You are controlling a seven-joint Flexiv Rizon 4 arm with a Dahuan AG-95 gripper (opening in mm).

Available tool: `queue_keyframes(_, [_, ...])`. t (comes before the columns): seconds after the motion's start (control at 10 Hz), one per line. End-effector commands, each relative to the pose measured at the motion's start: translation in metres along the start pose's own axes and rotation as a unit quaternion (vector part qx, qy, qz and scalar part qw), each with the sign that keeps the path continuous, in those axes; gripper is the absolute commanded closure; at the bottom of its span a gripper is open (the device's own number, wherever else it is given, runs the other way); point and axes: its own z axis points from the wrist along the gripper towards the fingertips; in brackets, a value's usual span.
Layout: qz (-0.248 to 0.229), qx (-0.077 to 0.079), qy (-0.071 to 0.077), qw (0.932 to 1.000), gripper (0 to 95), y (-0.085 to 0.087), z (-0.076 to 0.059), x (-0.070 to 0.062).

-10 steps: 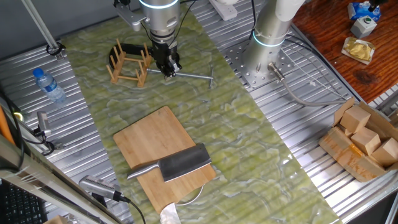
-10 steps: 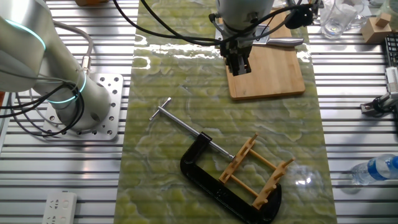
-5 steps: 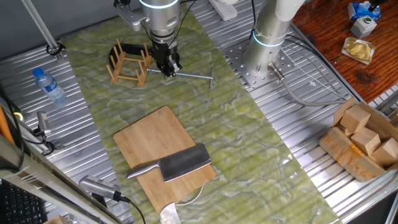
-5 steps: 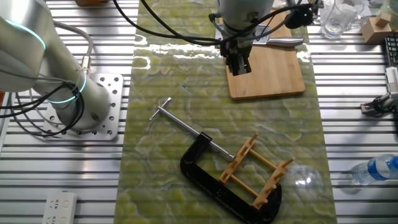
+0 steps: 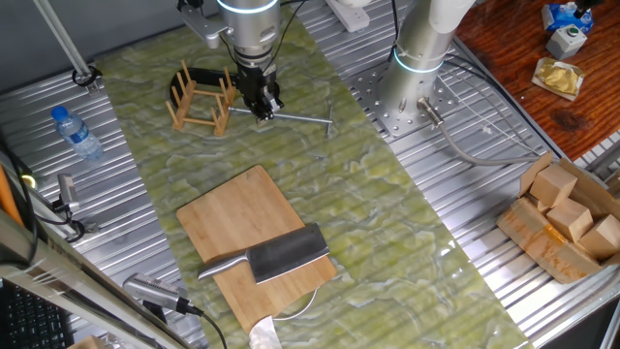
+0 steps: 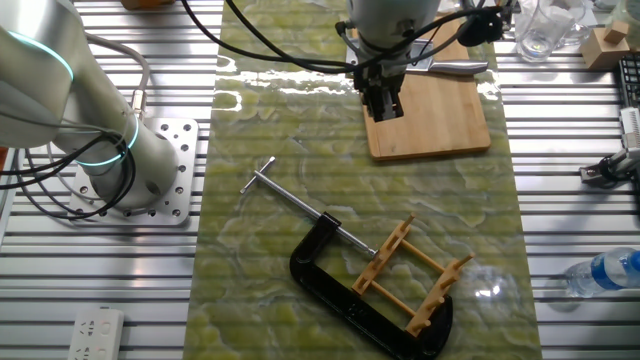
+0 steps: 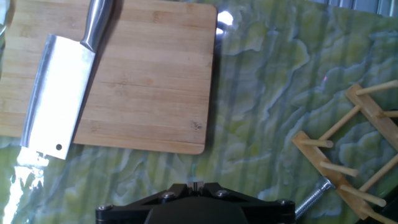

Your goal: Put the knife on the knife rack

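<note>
lying flat on the cutting board (image 5: pixel 237 228), the knife (image 5: pixel 281 257) is untouched; gripper (image 5: pixel 262 109) aloft, fingers together, empty.

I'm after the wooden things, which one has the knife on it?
The cutting board, the flat bamboo slab; the knife lies across it. The peg rack holds nothing.

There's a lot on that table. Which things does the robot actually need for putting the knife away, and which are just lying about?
Needed:
- knife, lying on the cutting board
- knife rack
- gripper, holding nothing

Lying about:
- cutting board
- black C-clamp around the rack
- water bottle
- wooden blocks
</note>
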Motion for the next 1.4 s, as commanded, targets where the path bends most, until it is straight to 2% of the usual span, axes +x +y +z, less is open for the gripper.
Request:
queue_keyframes(0.1, [0.0, 0.0, 0.0, 1.0, 95.0, -0.0001, 0.0003, 0.0007])
queue_keyframes(1.4, [0.004, 0.006, 0.002, 1.0, 95.0, 0.0005, -0.0002, 0.0016])
